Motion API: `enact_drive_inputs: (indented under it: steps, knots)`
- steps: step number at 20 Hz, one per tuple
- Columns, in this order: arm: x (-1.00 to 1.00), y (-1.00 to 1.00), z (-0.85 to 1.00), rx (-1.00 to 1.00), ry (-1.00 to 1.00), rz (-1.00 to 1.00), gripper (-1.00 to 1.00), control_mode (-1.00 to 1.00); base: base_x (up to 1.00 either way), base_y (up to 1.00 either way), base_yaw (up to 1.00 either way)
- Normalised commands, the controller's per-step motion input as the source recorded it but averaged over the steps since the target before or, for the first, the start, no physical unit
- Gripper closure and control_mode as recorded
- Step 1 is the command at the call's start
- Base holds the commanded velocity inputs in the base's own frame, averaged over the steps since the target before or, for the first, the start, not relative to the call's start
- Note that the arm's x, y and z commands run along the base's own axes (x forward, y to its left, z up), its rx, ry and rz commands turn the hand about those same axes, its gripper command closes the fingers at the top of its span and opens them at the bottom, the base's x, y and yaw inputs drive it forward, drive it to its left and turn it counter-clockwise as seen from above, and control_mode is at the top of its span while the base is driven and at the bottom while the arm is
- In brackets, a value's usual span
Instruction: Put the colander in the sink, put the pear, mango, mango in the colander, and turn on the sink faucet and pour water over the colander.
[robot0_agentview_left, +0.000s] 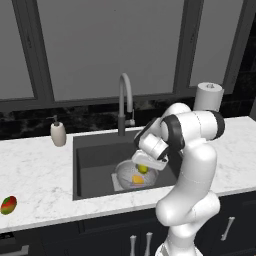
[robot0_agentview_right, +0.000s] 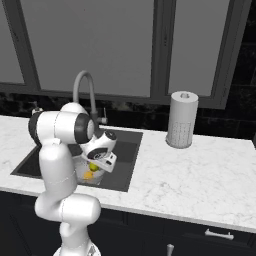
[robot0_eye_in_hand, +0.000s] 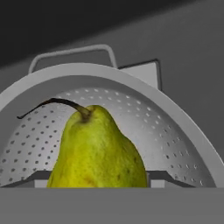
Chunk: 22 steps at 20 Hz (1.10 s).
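The gripper (robot0_eye_in_hand: 97, 186) is hanging over the sink (robot0_agentview_left: 95, 160) with the pear (robot0_eye_in_hand: 97, 151) sitting right between its fingers, which are spread about as wide as the fruit's belly. Whether they are pressing on the pear or merely flanking it cannot be told from here. The pear is pointing its stem away from the hand, and in the left base view it is showing as a yellow-green spot just under the gripper (robot0_agentview_left: 146, 164).

Just beyond and below the pear, the colander (robot0_eye_in_hand: 131, 113) is lying open in the sink, its handle on the far side of the rim. An orange-yellow mango (robot0_agentview_left: 137, 179) is already resting in the colander's bowl.

The pear is looking firm, smooth and light, probably a bit slippery, so the widest part of its body is the best place to take it.

Well off to the side of the gripper, on the counter (robot0_agentview_left: 40, 170), the red and green mango (robot0_agentview_left: 8, 204) is waiting. Behind the sink, the faucet (robot0_agentview_left: 125, 100) is arching up, with no water running.
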Motion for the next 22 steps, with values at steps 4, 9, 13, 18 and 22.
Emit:
enact_drive_inputs:
  steps: [4, 9, 13, 18, 22]
  knots:
    - [0.30, 0.13, -0.31, 0.00, 0.06, 0.00, 1.00, -1.00, 0.00, 0.00, 0.00]
    - [0.03, 0.20, -0.13, 0.00, 0.01, 0.00, -1.00, -1.00, 0.00, 0.00, 0.00]
    - [-0.16, 0.11, 0.00, 0.00, 0.01, 0.00, -1.00, -1.00, 0.00, 0.00, 0.00]
    - [-0.24, 0.01, 0.01, 0.00, 0.02, 0.00, -1.00, -1.00, 0.00, 0.00, 0.00]
    - [-0.29, 0.00, 0.13, 0.00, 0.00, 0.00, -1.00, -1.00, 0.00, 0.00, 0.00]
